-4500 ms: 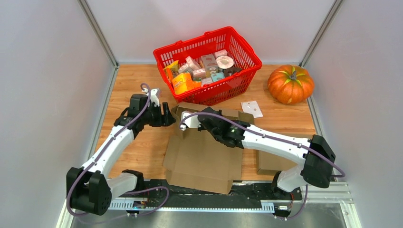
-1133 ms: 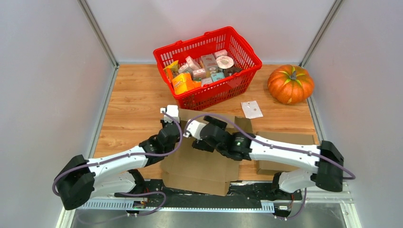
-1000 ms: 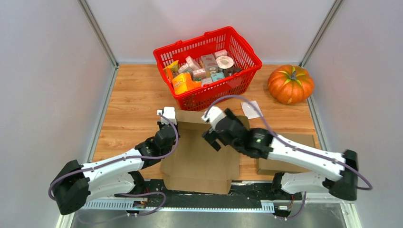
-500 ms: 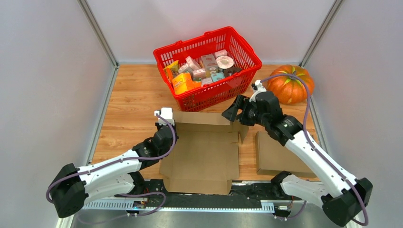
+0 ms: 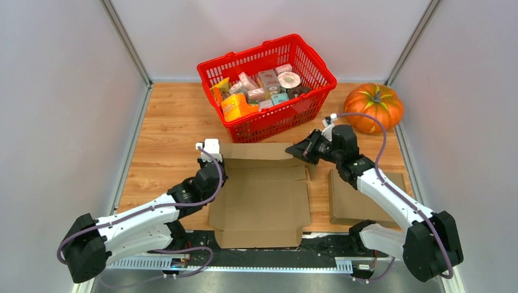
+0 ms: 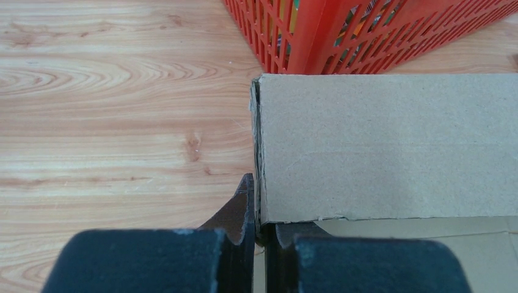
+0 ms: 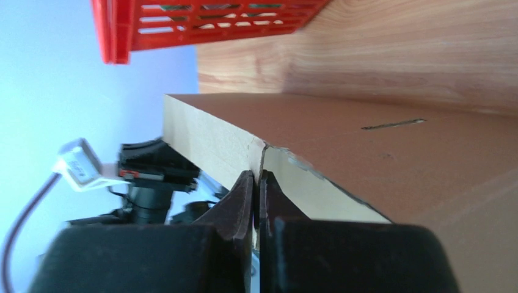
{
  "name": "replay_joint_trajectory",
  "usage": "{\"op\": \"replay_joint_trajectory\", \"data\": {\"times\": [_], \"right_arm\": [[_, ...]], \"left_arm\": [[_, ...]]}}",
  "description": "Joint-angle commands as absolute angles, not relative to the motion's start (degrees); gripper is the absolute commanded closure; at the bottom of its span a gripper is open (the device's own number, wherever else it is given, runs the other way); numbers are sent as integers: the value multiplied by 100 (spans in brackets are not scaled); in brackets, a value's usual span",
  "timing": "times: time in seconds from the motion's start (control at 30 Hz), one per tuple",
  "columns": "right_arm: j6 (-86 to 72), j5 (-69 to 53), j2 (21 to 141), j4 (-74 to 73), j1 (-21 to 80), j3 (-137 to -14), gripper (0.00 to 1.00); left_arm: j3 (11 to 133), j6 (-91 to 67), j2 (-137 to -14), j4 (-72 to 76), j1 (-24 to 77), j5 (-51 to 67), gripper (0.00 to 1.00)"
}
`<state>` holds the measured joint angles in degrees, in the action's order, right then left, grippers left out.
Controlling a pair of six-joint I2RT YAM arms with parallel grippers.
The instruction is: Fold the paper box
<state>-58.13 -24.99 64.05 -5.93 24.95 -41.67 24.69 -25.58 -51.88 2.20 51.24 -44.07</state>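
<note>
box (image 5: 259,195) lies opened flat on the table (image 5: 171,122), near edge, centre, between the two arms. its far flap (image 5: 256,151) is raised, long edge running left-right just in front of the red basket (image 5: 267,82); can't tell if they touch

left gripper (image 5: 218,162) is closed down on the left end of that flap. wrist view shows its fingers (image 6: 241,212) pinching the cardboard edge close to the fold, gap only as thick as the board

right gripper (image 5: 300,151) is clamped on the right end of the same flap. in its wrist view the fingers (image 7: 238,198) meet on the cardboard edge, small notch in the edge just above them

second flat cardboard sheet (image 5: 360,198) lies right of the box, apart from it, partly under the right arm. pumpkin (image 5: 374,108) sits in the far right corner, well apart from the box
</note>
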Motion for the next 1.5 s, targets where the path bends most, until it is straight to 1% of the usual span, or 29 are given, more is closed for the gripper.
{"op": "replay_joint_trajectory", "data": {"times": [0.0,0.13,0.17,0.2,0.23,0.27,0.3,0.33,0.37,0.4,0.43,0.47,0.5,0.53,0.57,0.6,0.63,0.67,0.73,0.77,0.8,0.87,0.97,1.1,1.2,1.23,1.37,1.43,1.47], "right_arm": [[-7101,-3174,6355,1880,2303,-3526,100],[-6900,-3427,6644,2223,2241,-3533,100],[-6682,-3567,6671,2076,2206,-3568,95],[-5897,-3507,6558,1596,2206,-3699,76],[-5280,-3255,6426,68,2206,-4005,37],[-4743,-2399,5955,-669,2397,-4103,31],[-4285,-1834,5654,-1242,2556,-4148,28],[-3497,-1245,5347,-2066,2775,-4122,25],[-3246,-230,4822,-2344,3308,-4061,25],[-3095,276,4616,-2538,3566,-3982,26],[-3042,594,4458,-2671,3803,-3712,40],[-3128,911,4326,-2620,4180,-3552,47],[-3181,1071,4316,-2497,4349,-3342,55],[-3225,1211,4342,-2052,4542,-3157,76],[-3217,1604,4516,-1778,4901,-2799,86],[-3191,1904,4657,-1532,5113,-2682,90],[-3103,2168,4841,-1138,5289,-2628,100],[-2937,2693,5321,-1012,5552,-2698,100],[-2918,3381,5851,-1089,5651,-2925,100],[-2944,3958,6332,-1186,5651,-3049,100],[-2944,4207,6528,-1265,5651,-3285,100],[-2944,4682,6923,-1336,5634,-3366,100],[-3137,4833,7241,-1415,5572,-3366,100],[-3260,4466,7453,-1091,5511,-3226,100],[-3033,4000,7471,-329,5511,-3138,100],[-2963,3886,7427,-169,5511,-3077,100],[-2909,3368,6595,473,5537,-2682,100],[-2936,3130,6478,773,5528,-2602,100],[-2883,2937,6608,834,5520,-2602,100]], "left_arm": [[2584,-2646,-5071,88,5150,-4271,100],[2540,-2715,-5045,62,5150,-4333,100],[2531,-2733,-5045,62,5150,-4350,100],[2514,-2751,-5019,62,5150,-4368,100],[2496,-2794,-4992,35,5150,-4394,100],[2496,-2812,-4931,35,5150,-4386,100],[2479,-2830,-4896,35,5150,-4394,100],[2435,-2847,-4852,35,5150,-4403,100],[2417,-2865,-4773,35,5150,-4421,100],[2391,-2883,-4729,35,5150,-4438,100],[2356,-2900,-4702,35,5150,-4438,100],[2364,-2900,-4650,35,5150,-4438,100],[2356,-2900,-4641,35,5150,-4447,100],[2355,-2900,-4623,-113,5150,-4447,100],[2355,-2909,-4597,-132,5150,-4456,100],[2355,-2918,-4597,-149,5150,-4456,100],[2355,-2935,-4579,-202,5150,-4456,100],[2364,-2936,-4544,-237,5150,-4439,100],[2355,-2970,-4518,-281,5150,-4447,100],[2355,-2971,-4491,-290,5150,-4447,100],[2347,-2979,-4483,-273,5150,-4456,100],[2347,-2997,-4465,-290,5150,-4474,100],[2373,-2988,-4456,-325,5150,-4482,100],[2382,-2953,-4447,-334,5150,-4526,100],[2382,-2944,-4482,-290,5150,-4509,100],[2391,-2936,-4491,-290,5150,-4509,100],[2399,-2900,-4465,-343,5150,-4526,100],[2382,-2927,-4474,-334,5150,-4535,100],[2373,-2935,-4474,-299,5150,-4535,100]]}}
